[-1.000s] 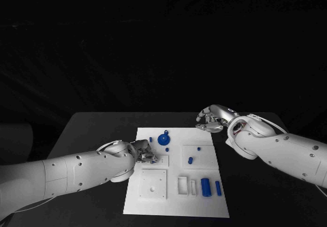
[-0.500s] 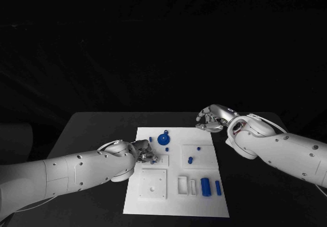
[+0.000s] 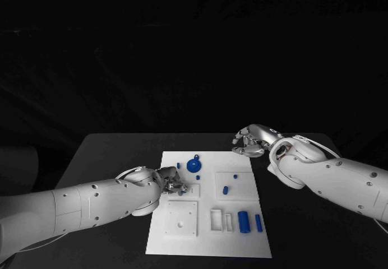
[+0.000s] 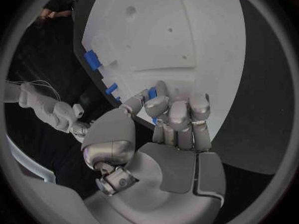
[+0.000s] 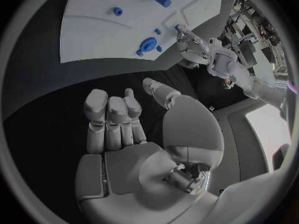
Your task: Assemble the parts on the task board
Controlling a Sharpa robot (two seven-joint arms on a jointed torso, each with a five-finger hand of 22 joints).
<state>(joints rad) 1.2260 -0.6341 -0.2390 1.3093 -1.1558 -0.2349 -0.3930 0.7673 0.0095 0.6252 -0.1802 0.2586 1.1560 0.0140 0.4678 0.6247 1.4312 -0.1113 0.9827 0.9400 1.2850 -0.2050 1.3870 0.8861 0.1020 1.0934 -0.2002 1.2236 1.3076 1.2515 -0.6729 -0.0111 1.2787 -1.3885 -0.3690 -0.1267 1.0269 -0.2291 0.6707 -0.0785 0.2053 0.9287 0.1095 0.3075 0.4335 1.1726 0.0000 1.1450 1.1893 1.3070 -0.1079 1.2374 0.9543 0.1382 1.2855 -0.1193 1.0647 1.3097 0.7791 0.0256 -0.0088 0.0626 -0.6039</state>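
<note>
Blk table point(image 3: 113, 148) w/ task board point(image 3: 243, 238).

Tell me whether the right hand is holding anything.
Empty: the silver right hand has its fingers loosely curled over bare black table, off the white task board.

Robot lab or test cell. Black tabletop point(image 3: 113, 151) against black backdrop; white task board point(image 3: 243, 235) with blue parts point(image 3: 195, 165) laid out centrally. Cluttered equipment racks point(image 5: 248, 16) at right wrist view's rim.
</note>
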